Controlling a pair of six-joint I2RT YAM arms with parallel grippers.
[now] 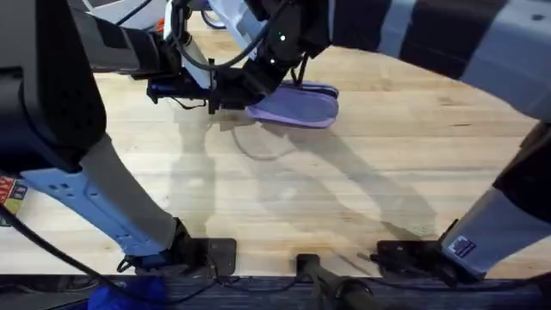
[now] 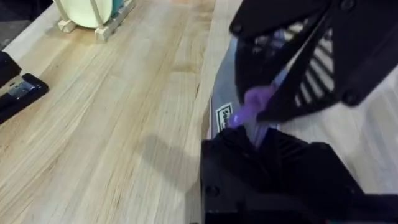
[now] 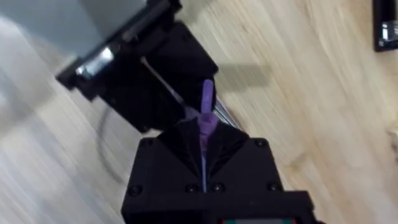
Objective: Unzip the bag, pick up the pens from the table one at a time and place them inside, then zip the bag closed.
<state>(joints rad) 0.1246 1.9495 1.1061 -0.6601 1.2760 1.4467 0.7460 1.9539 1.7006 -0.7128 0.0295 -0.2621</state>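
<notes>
The lavender bag lies on the table at the far middle. Both arms meet at its left end. My left gripper is shut on that end of the bag; in the left wrist view its black fingers close over the grey panel. My right gripper is shut on the purple zipper pull, which also shows as a purple tab between the far black fingers. The arms hide the zipper line, so I cannot tell how far it is open. The pens are out of view.
A wooden rack holding a pale plate stands farther along the table, and a black stapler-like object lies beside it. A coloured box sits at the table's left edge. Bare wood stretches between the bag and the arm bases.
</notes>
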